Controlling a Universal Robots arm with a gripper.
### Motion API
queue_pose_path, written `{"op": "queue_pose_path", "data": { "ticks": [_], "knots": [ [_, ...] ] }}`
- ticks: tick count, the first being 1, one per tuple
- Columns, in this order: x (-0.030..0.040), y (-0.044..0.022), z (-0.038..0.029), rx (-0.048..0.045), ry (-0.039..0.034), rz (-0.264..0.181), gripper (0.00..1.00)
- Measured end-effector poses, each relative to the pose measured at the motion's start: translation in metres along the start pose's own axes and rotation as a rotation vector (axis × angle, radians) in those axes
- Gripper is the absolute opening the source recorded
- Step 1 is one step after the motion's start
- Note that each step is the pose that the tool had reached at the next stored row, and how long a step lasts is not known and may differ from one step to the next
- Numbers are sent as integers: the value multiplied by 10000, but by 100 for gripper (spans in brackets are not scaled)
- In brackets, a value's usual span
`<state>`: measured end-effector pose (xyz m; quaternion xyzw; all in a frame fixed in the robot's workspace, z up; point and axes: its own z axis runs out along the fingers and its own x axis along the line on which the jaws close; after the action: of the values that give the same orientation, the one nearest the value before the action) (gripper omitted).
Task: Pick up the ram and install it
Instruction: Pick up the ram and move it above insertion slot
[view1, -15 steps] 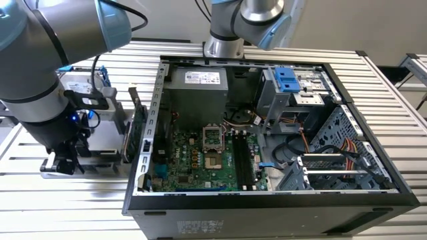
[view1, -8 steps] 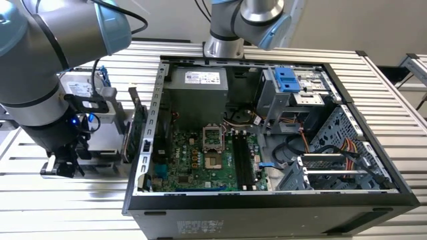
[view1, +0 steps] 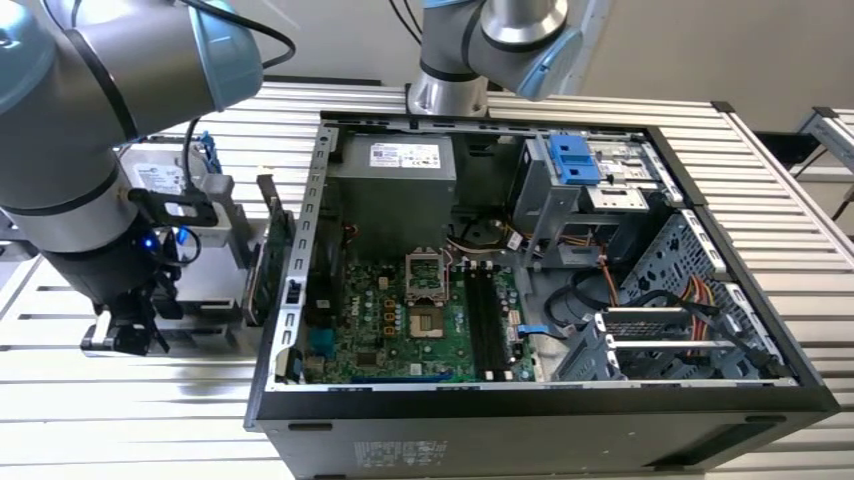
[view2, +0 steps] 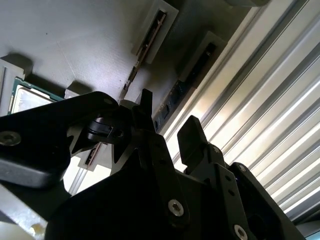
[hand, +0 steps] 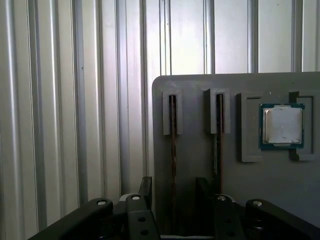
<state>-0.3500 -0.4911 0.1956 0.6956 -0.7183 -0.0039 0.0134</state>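
The hand (hand: 174, 187), spread apart, straddles the ram (hand: 173, 132), a thin dark stick edge-on in a grey holder (hand: 280, 200).

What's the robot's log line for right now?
gripper: open, lined up on ram | ram: upright in holder | grasp: not yet

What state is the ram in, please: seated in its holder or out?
Seated: the first wrist view shows the ram edgewise in a slot of the grey holder.
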Motion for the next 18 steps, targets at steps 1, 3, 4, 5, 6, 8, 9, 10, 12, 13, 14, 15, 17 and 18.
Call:
{"op": "queue_pose_path", "data": {
  "ticks": [1,3,4,5,6,8,9,10,12,13,14,15,17,18],
  "knots": [
    [-1,0,2,0,-22,0,100],
    [-1,0,8,0,-49,1,100],
    [-1,0,12,1,-57,1,100],
    [0,0,14,-2,-66,0,100],
    [0,0,17,-3,-78,0,100],
    [-1,0,22,-4,-101,-1,100],
    [-1,0,24,-4,-113,-1,100],
    [-1,-1,26,-4,-124,-2,100],
    [-1,-1,27,-4,-126,-2,100],
    [-1,-1,27,-4,-127,-2,100],
    [-1,-1,27,-4,-127,-2,100],
    [-1,0,27,-4,-127,-1,100],
    [-1,-1,27,-4,-128,-2,100],
    [-1,0,27,-5,-128,-2,100]
  ]
}}
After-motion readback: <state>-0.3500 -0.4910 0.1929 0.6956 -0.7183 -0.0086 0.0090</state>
